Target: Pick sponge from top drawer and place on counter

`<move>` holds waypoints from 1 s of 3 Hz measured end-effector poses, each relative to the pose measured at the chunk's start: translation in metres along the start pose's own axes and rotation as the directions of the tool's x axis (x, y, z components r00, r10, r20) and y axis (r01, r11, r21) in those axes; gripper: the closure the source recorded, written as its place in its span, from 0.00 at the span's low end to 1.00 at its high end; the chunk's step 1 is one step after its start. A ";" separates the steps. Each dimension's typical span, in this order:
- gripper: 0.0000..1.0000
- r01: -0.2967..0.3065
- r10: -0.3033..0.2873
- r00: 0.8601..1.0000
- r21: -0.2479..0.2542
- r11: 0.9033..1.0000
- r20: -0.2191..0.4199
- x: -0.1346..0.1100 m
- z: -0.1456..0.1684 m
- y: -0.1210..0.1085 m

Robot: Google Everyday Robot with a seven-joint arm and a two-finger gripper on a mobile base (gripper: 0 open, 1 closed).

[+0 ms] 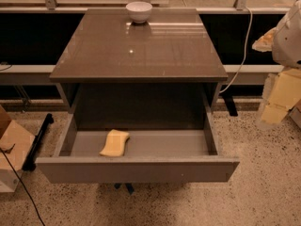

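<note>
The pale-yellow sponge [114, 142] lies on the grey floor of the top drawer [136, 169], left of its middle, near the front panel. The drawer is pulled fully open. Above it the glossy grey-brown counter [141, 51] reflects the light. My gripper [277, 100] hangs at the far right edge of the camera view, beside the cabinet and well away from the sponge, with nothing visibly in it.
A white bowl [139, 11] stands at the back edge of the counter. A white cable [242, 55] hangs down behind the cabinet's right side. A cardboard box [11, 149] and a black bar [38, 140] sit on the speckled floor at the left.
</note>
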State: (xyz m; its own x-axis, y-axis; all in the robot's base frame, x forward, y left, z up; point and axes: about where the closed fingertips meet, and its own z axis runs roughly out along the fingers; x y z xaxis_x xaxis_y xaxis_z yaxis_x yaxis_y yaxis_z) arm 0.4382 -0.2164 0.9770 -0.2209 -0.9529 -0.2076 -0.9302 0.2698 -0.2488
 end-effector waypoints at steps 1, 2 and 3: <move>0.00 0.000 0.000 1.000 0.000 1.000 0.000 0.000 0.000 0.000; 0.00 0.015 -0.015 0.997 0.000 1.000 0.071 -0.019 0.013 0.000; 0.00 0.015 -0.013 0.978 -0.008 1.000 0.209 -0.056 0.046 -0.004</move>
State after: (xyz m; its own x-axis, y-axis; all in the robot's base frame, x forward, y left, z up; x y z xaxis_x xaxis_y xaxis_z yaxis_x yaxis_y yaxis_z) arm 0.4675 -0.1573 0.9459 -0.1423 -0.9064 -0.3978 -0.9356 0.2543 -0.2447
